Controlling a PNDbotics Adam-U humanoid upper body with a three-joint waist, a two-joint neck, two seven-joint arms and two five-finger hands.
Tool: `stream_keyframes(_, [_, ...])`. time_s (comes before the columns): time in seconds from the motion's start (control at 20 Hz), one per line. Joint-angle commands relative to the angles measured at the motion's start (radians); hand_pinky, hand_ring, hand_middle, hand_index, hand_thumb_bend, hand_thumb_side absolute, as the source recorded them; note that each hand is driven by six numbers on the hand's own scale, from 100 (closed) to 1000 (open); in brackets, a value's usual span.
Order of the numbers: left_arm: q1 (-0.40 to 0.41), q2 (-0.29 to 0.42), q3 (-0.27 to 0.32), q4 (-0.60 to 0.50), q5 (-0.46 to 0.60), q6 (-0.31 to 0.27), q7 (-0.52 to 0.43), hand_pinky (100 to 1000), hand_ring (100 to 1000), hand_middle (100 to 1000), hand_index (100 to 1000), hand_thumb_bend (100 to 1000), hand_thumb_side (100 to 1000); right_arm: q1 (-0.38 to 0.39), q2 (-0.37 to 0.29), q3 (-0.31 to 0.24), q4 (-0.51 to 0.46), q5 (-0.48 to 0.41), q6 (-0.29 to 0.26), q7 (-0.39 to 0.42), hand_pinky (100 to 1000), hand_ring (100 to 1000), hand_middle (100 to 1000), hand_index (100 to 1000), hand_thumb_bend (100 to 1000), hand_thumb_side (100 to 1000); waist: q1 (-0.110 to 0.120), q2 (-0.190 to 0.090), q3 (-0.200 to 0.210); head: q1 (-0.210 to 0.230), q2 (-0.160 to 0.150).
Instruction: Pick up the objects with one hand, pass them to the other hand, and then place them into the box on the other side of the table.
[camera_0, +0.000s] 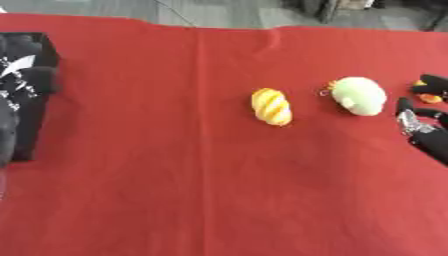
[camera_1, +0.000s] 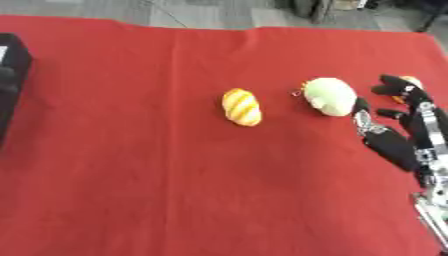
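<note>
On the red-covered desk (camera_1: 131, 175), a yellow, orange-striped plush toy (camera_1: 241, 106) lies near the middle of the frame. A pale green plush toy (camera_1: 330, 96) sits to its right, well apart from it. The right hand (camera_1: 398, 127) reaches in from the right edge with its fingers spread apart and holding nothing, just beside the green toy. A small orange object (camera_1: 408, 81) shows behind its fingertips. The black box (camera_0: 35, 95) stands at the left edge, with the left hand (camera_0: 22, 77) over it; whether its fingers are apart or together cannot be told.
</note>
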Motion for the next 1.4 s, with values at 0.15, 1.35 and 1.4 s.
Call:
stream_keyframes(0.15, [-0.002,0.036,0.008,-0.030,-0.007,-0.003,0.000,625,654,765,804,100,820,0.046,-0.145,-0.050,-0.021,-0.033,0.078,-0.028,784,1000,744,852,227,252,0.000,-0.020,-0.007,-0.030,0.005])
stream_keyframes(1.35, [-0.006,0.068,-0.007,-0.117,-0.012,-0.002,-0.024,623,655,765,803,100,806,0.018,-0.307,-0.122,0.161,-0.059,0.179,-0.113,798,993,771,883,229,334,0.008,0.037,0.029,-0.125,-0.047])
stream_keyframes(1.4, [-0.010,0.068,-0.008,-0.117,-0.012,-0.004,-0.026,623,655,765,803,100,807,0.011,-0.307,-0.125,0.174,-0.060,0.174,-0.117,797,993,770,882,226,340,0.007,0.041,0.034,-0.128,-0.051])
